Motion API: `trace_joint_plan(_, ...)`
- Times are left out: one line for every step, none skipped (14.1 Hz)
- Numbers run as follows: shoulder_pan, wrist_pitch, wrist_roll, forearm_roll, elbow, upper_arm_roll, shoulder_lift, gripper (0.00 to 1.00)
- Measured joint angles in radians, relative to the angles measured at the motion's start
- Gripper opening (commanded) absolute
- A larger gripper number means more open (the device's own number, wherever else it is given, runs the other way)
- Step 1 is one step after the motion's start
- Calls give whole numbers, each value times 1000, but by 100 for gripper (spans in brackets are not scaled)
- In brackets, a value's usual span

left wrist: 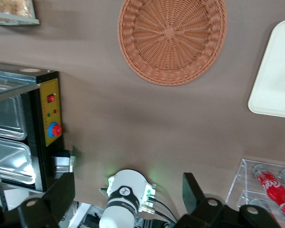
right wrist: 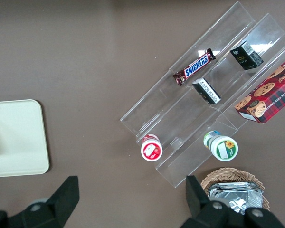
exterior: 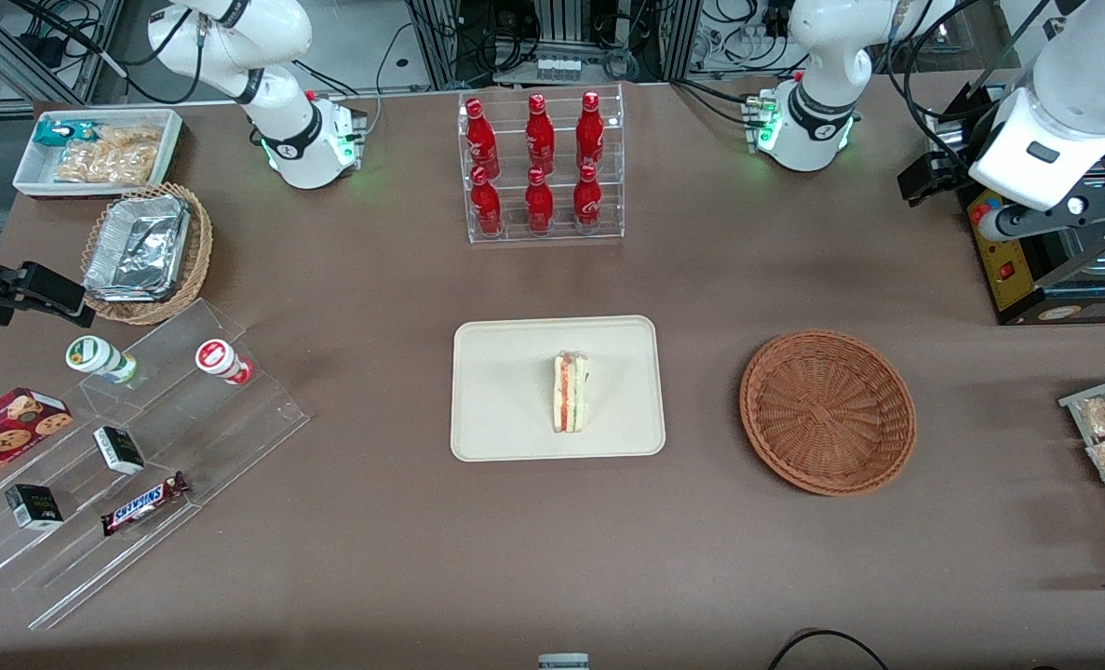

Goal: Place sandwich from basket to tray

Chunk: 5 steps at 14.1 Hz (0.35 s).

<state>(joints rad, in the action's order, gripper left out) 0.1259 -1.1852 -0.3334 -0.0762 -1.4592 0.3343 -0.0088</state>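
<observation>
The sandwich [exterior: 571,392] stands on its edge on the tray [exterior: 505,391], with red, orange and green layers between pale bread. The basket [exterior: 828,410] holds nothing. The gripper [left wrist: 128,192] is open, raised above the table.

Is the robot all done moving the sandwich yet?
Looks done: the sandwich sits on the tray, and the basket is empty. Nothing is in hand; the end effector is open, raised above the table, away from both. Nothing appears left.
</observation>
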Motion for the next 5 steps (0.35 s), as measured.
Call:
trace_joint_plan(-7,0,1,11,0,-14,-1,100)
trace_joint_plan(-8,-1,2,15,0,-20,-1,100)
trace_joint_plan(-8,-1,3,16,0,-23,-1,100)
trace_joint_plan(-8,-1,3,17,1,-23,-1,100)
trace_joint_plan(-8,-2,3,17,3,-23,-1,100)
